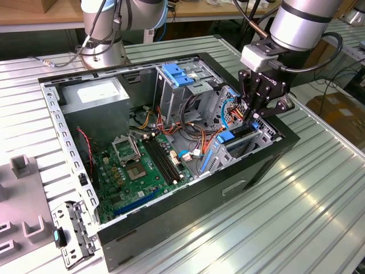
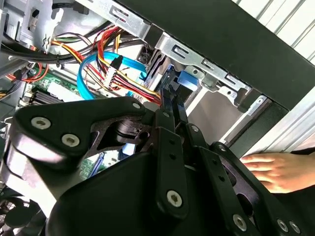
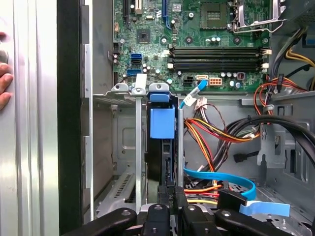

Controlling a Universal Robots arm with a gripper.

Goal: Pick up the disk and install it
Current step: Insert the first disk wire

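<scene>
table (image 1: 319, 217): ribbed bare metal, satin | case (image 1: 268, 162): matt black | end effector (image 1: 258, 117): black, matt metal | drive rail (image 3: 162, 123): blue plastic

Exterior view high above the open case (image 1: 171, 142) (wrist views close inside).

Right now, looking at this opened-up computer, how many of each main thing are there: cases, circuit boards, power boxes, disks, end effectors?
Computer case: 1
Green motherboard: 1
Grey power-supply box: 1
Disk: 1
End effector: 1
Total: 5
</scene>
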